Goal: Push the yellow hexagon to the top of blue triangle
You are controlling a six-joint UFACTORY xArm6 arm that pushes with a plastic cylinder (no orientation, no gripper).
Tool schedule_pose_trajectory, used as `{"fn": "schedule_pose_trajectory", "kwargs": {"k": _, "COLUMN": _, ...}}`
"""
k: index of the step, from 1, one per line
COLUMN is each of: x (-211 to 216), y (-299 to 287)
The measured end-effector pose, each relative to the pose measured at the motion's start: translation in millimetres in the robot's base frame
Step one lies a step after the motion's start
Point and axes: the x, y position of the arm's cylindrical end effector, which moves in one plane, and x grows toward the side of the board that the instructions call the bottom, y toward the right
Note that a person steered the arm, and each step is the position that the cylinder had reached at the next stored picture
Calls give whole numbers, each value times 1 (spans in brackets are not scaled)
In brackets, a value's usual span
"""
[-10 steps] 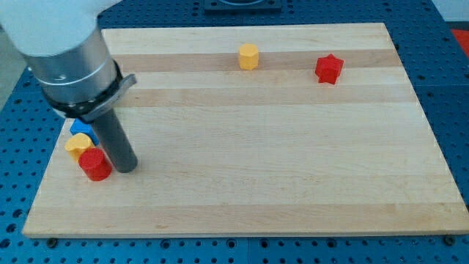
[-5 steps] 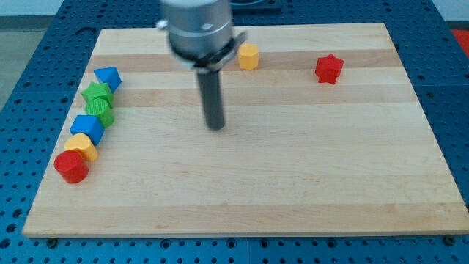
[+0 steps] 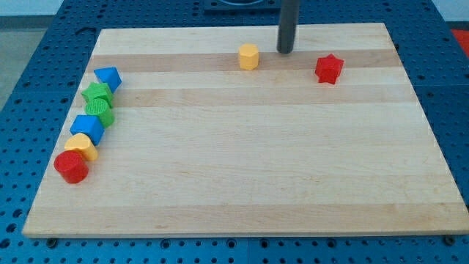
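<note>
- The rod's tip (image 3: 285, 51) stands near the board's top edge, just to the view's right of the yellow hexagon (image 3: 249, 56) and apart from it, with the red star (image 3: 329, 69) a little further right.
- There are no fingers to open or shut here: the arm ends in a bare rod, holding nothing and touching no block.
- The blue triangle (image 3: 108, 78) sits far off at the view's left, at the head of a curved row: two green blocks (image 3: 97, 103) touching each other, a blue cube (image 3: 88, 127), a small yellow block (image 3: 81, 146) and a red cylinder (image 3: 72, 166).
- The step in hand looks like the approach: the tip is lined up on the hexagon's right side, and the push itself is not yet begun.
- By my reckoning the next move calls for a long sweep toward the view's left, kept slightly toward the top edge, so the hexagon ends above the triangle and not against it.
- An off-centre contact could spin the hexagon away, or run it off the top edge, which is near.
- The board (image 3: 256, 161) is pale wood in lengthwise strips, bare across its middle and right.
- It lies on a blue perforated bench (image 3: 22, 132); a little of the room shows past it at the top corners.
</note>
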Motion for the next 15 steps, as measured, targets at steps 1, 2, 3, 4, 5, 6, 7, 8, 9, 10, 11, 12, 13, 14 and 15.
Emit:
{"fn": "schedule_pose_trajectory", "kwargs": {"k": 1, "x": 2, "y": -21}}
{"fn": "schedule_pose_trajectory", "kwargs": {"k": 2, "x": 6, "y": -12}}
{"fn": "schedule_pose_trajectory", "kwargs": {"k": 3, "x": 20, "y": -21}}
{"fn": "schedule_pose_trajectory", "kwargs": {"k": 4, "x": 27, "y": -54}}
{"fn": "schedule_pose_trajectory", "kwargs": {"k": 5, "x": 27, "y": -114}}
{"fn": "schedule_pose_trajectory", "kwargs": {"k": 6, "x": 27, "y": -181}}
{"fn": "schedule_pose_trajectory", "kwargs": {"k": 7, "x": 27, "y": -231}}
{"fn": "schedule_pose_trajectory", "kwargs": {"k": 8, "x": 28, "y": -237}}
{"fn": "schedule_pose_trajectory", "kwargs": {"k": 9, "x": 28, "y": -251}}
{"fn": "schedule_pose_trajectory", "kwargs": {"k": 10, "x": 28, "y": -269}}
{"fn": "schedule_pose_trajectory", "kwargs": {"k": 11, "x": 28, "y": -275}}
{"fn": "schedule_pose_trajectory", "kwargs": {"k": 12, "x": 28, "y": -275}}
{"fn": "schedule_pose_trajectory", "kwargs": {"k": 13, "x": 30, "y": -277}}
{"fn": "schedule_pose_trajectory", "kwargs": {"k": 14, "x": 30, "y": -278}}
{"fn": "schedule_pose_trajectory", "kwargs": {"k": 15, "x": 30, "y": -287}}
